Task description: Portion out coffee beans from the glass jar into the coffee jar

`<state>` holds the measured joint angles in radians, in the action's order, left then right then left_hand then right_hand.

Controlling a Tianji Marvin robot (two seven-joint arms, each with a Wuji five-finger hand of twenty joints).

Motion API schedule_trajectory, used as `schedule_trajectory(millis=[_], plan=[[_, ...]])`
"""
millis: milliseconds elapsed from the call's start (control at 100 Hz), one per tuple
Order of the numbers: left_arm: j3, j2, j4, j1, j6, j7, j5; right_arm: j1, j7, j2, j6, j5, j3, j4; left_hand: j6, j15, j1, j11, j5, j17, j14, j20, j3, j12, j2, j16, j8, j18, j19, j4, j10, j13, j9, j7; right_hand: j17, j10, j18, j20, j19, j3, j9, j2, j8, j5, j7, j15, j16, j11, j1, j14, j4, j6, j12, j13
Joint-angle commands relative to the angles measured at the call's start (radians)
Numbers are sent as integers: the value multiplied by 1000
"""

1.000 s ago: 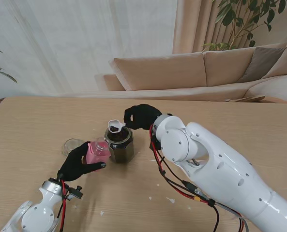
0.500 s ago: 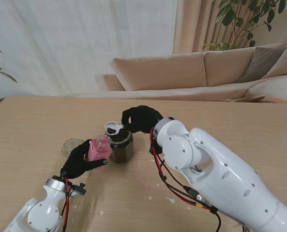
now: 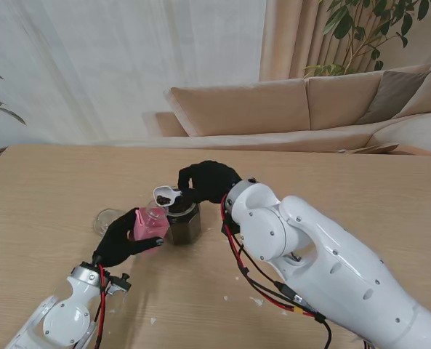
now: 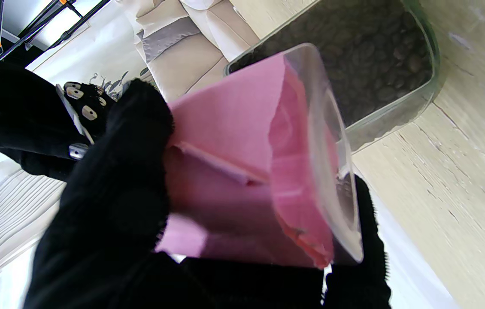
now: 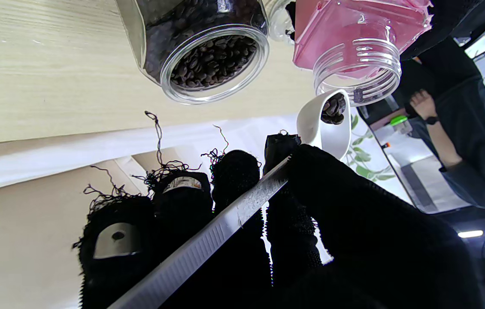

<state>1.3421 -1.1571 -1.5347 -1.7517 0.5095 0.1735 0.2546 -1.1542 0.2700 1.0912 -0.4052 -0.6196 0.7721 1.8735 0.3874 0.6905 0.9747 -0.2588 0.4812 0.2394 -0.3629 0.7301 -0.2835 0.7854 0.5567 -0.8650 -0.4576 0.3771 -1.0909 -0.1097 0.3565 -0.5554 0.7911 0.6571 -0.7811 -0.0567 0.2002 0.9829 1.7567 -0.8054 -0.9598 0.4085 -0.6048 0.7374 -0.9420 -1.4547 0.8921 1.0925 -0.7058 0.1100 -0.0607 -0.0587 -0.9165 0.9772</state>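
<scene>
Reading the stand view from left to right.

Lying at the 9 o'clock side of the group: a clear glass lid (image 3: 109,218), flat on the surface (image 3: 48,189), not in play.

Gripping the coffee jar (image 3: 149,224): left hand (image 3: 117,243), fingers wrapped closed around the pink-labelled body, holding it off the surface and tilting its open threaded mouth toward 1 o'clock, toward the incoming scoop. Showing only a few beans at the mouth in the right wrist view; fill level inside not readable through the pink label.

Standing upright at 3 o'clock of the coffee jar, just beside it: the glass jar (image 3: 182,222), lid off, still holding plenty of dark beans.

Pinching a white scoop (image 3: 165,194) by its long ribbed handle: right hand (image 3: 206,180), fingers closed on the handle, positioned at 12 o'clock of the glass jar. Carrying a small load of beans in the bowl, with the bowl hovering at the coffee jar's rim.

Judging progress: scooping done for this portion, transfer nearly complete, tipping into the coffee jar not yet done. Remaining: emptying the scoop, repeating as required.
</scene>
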Motion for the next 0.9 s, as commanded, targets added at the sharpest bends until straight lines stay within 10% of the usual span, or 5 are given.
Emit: schedule_trajectory(millis=[0, 890], plan=[[-1, -5, -15, -8, 6, -17, -1, -1, 11, 5, 6, -4, -5, -3, -213, -2, 279, -108, 69, 0, 28, 6, -249, 73, -162, -11, -62, -29, -4, 12, -136, 9, 68, 203, -17, 6, -2, 9, 141, -21, -32, 0, -20, 37, -30, -36, 14, 40, -35, 7, 47, -4, -16, 22], [1, -8, -34, -13, -21, -9, -8, -63, -80, 10, 83, -179, -13, 16, -209, -1, 281, -107, 70, -1, 25, 5, -247, 72, -164, -10, -60, -26, -3, 12, -133, 11, 65, 201, -27, 18, -16, 6, 146, -10, -30, -6, -35, 30, -36, -40, 17, 48, -38, -11, 46, -13, -24, 28]])
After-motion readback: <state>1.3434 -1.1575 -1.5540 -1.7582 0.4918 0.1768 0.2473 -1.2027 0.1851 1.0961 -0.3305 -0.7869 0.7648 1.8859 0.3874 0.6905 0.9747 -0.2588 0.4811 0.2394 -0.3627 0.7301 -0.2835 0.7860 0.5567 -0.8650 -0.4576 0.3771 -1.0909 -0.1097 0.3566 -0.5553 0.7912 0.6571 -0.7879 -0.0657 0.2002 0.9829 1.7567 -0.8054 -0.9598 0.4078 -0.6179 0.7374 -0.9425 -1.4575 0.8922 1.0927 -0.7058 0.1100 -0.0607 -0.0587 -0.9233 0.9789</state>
